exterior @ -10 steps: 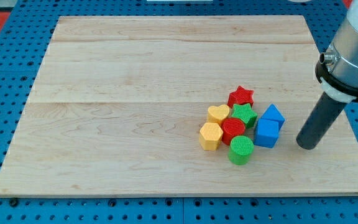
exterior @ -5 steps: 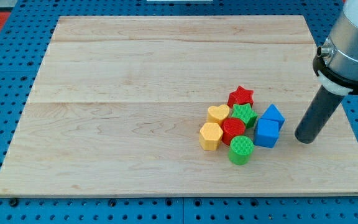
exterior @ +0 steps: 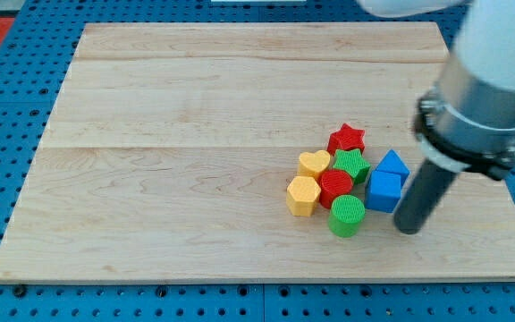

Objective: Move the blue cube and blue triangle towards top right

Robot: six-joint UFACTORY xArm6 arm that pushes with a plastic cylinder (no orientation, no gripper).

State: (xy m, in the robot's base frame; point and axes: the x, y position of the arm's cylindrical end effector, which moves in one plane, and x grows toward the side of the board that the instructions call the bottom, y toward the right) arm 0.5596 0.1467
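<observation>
The blue cube (exterior: 384, 190) and the blue triangle (exterior: 392, 165) sit together at the right side of a block cluster on the wooden board (exterior: 195, 134). The triangle lies just above the cube, touching it. My tip (exterior: 406, 227) is below and to the right of the blue cube, very close to its lower right corner. I cannot tell whether it touches the cube. The dark rod rises up and to the right from there.
Left of the blue pair are a red star (exterior: 347, 138), a green star (exterior: 352, 165), a yellow heart (exterior: 313, 163), a red round block (exterior: 334, 187), a yellow hexagon (exterior: 301, 195) and a green cylinder (exterior: 347, 215), all packed together.
My tip has moved left and down, from right of the blue cube to just below its right corner. The blocks have not moved.
</observation>
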